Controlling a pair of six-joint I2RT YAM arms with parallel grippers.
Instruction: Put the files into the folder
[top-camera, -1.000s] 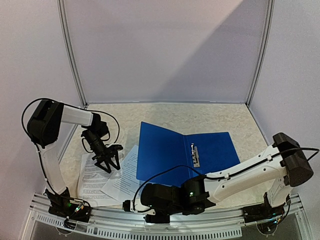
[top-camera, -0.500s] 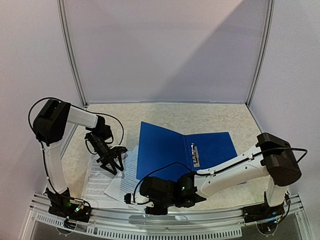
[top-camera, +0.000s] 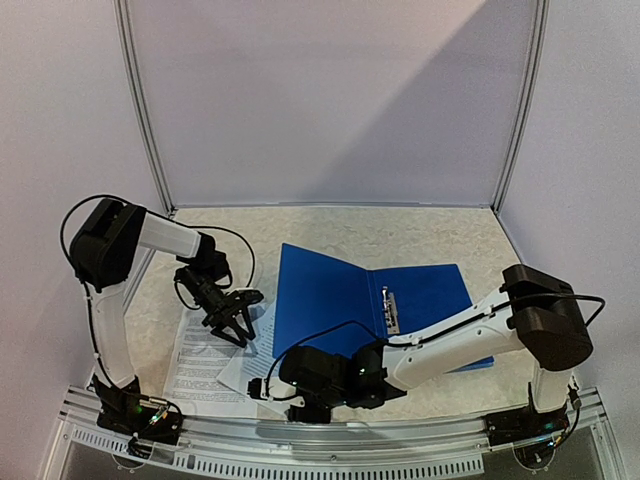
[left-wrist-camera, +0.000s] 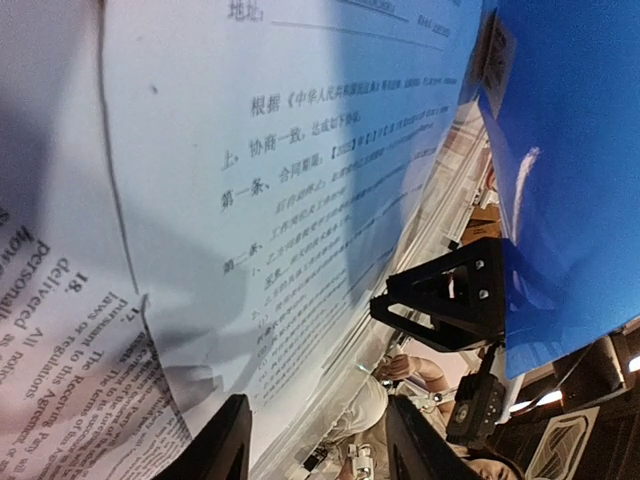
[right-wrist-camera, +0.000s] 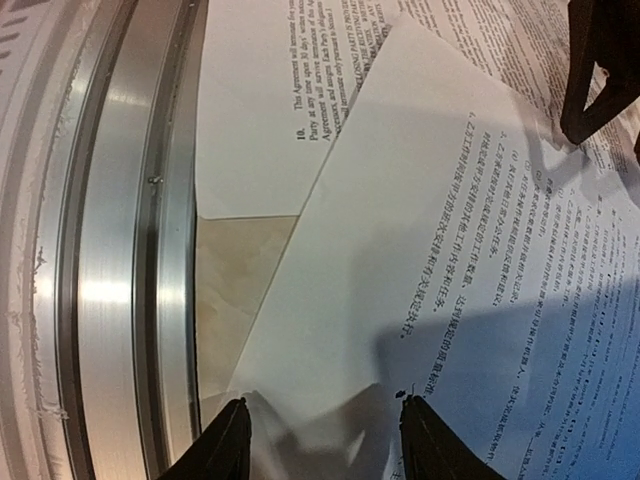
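Observation:
The dark-blue folder (top-camera: 325, 300) lies open mid-table, its metal clip (top-camera: 389, 308) along the spine. Two printed white sheets lie left of it: one with English text (top-camera: 198, 365), and one with Chinese text (top-camera: 256, 345) overlapping it and reaching the folder's left cover. My left gripper (top-camera: 233, 325) is open and empty, just above the Chinese sheet (left-wrist-camera: 280, 150), with the folder (left-wrist-camera: 570, 150) to its right. My right gripper (top-camera: 262, 391) is open and empty, low over the near corner of the Chinese sheet (right-wrist-camera: 450, 250). The English sheet (right-wrist-camera: 260, 100) lies beyond.
The metal front rail (right-wrist-camera: 120, 250) runs close beside my right gripper, with a strip of bare beige table (right-wrist-camera: 235, 290) between rail and paper. White booth walls with metal posts (top-camera: 140, 110) enclose the table at back and sides.
My left gripper has moved right and toward the folder, over the Chinese sheet. My right arm has moved lower and slightly away from the front rail.

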